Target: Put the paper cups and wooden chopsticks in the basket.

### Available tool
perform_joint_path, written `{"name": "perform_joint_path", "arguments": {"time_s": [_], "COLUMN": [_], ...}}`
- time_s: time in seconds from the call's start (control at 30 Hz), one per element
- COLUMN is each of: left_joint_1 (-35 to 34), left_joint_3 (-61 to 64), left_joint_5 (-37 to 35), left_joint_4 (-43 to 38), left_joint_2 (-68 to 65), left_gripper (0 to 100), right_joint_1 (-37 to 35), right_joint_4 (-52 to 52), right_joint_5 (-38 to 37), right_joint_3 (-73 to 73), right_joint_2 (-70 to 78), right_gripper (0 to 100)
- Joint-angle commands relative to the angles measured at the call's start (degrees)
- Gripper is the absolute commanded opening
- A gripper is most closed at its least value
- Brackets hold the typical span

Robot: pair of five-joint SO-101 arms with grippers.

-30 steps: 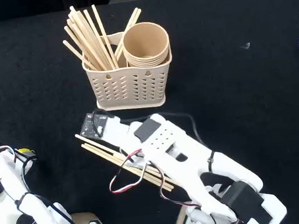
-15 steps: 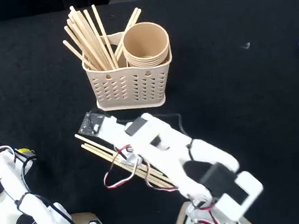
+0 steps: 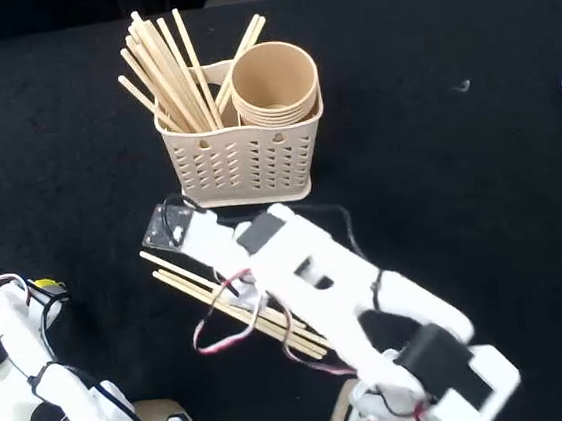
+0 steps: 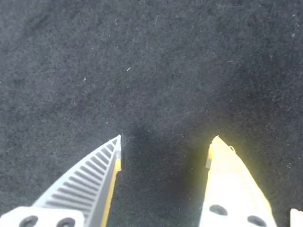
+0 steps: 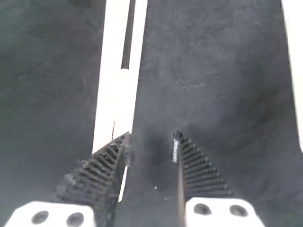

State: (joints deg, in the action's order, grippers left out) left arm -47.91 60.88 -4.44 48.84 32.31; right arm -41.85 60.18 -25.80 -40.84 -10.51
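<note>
I count the paper cups (image 3: 274,80) and standing chopsticks (image 3: 168,72) done in the basket (image 3: 241,164), with loose chopsticks (image 3: 193,283) on the tabletop (image 3: 461,202) beside my narrowly open right jaws, and the left jaws wide and empty.

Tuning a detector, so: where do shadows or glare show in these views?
Left wrist view: a soft dark shadow lies on the cloth between the tips of the open left gripper. Right wrist view: the chopsticks by the right gripper glare nearly white. High view: even light, no glare on the basket.
</note>
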Motion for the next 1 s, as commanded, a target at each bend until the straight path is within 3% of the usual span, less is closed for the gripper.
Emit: {"name": "perform_joint_path", "arguments": {"time_s": [0.0,0.23,0.63,0.97], "left_joint_1": [-0.3,-0.3,-0.3,-0.3], "left_joint_3": [-0.4,-0.3,-0.3,-0.3], "left_joint_5": [0.0,0.0,0.0,0.0], "left_joint_4": [-0.5,-0.4,-0.4,-0.3], "left_joint_2": [0.4,0.4,0.5,0.5], "left_gripper": [29,29,29,29], "right_joint_1": [-2.5,-4.6,-2.9,-3.0], "right_joint_4": [-3.8,-12.0,-7.7,-7.6], "right_joint_5": [0.2,0.3,0.2,-4.1], "right_joint_3": [-4.2,-7.7,-0.1,0.0], "right_joint_2": [-3.9,2.3,10.9,10.9], "right_gripper": [13.4,13.4,13.3,5.1]}}
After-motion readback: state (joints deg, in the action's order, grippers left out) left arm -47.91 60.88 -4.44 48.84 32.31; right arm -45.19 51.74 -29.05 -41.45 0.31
